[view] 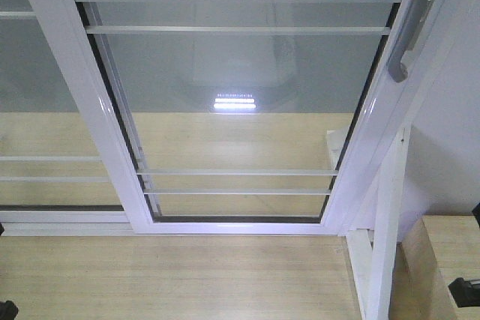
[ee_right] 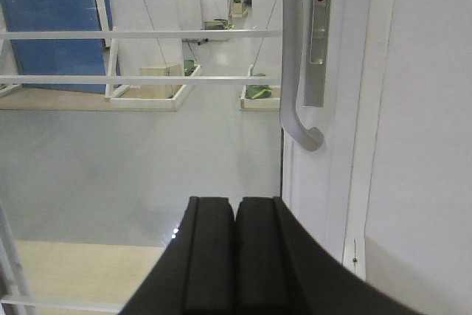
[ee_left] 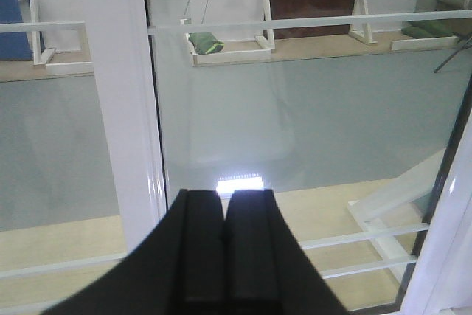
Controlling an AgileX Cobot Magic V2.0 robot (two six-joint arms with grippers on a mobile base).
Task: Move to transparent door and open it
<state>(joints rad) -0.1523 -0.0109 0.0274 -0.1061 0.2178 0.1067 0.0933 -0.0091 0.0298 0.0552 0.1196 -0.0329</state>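
Half of the task looks done. The approach seems complete: the transparent door [view: 240, 80] fills the front view from 10 to 2 o'clock, close ahead of the base. Its white frame reaches down to the wooden floor [view: 180, 275] at 6 o'clock. The opening itself has not begun. The door's handle-side stile appears to sit against the jamb at 3 o'clock, with no gap that I can see, so I judge it closed.

The curved grey pull handle [view: 409, 28] hangs at 2 o'clock in the front view. In the right wrist view the handle [ee_right: 291, 57] rises at 1 o'clock, with its hooked lower end just above and to the side of the right gripper [ee_right: 236, 201]. A grey lock plate [ee_right: 317, 35] is mounted beside it. That gripper is near the handle but apart from it, its fingers pressed together around nothing.

The left gripper [ee_left: 225, 195] is likewise pinched closed and empty. It faces the glass, with a white stile at its 10 o'clock.

What is left, by my reading, is to spread the right fingers, take the handle and slide the door toward 9 o'clock. The handle-less panel [view: 37, 73] stands on that side. The white support bracket [view: 386, 237] at 4 o'clock plays no part.
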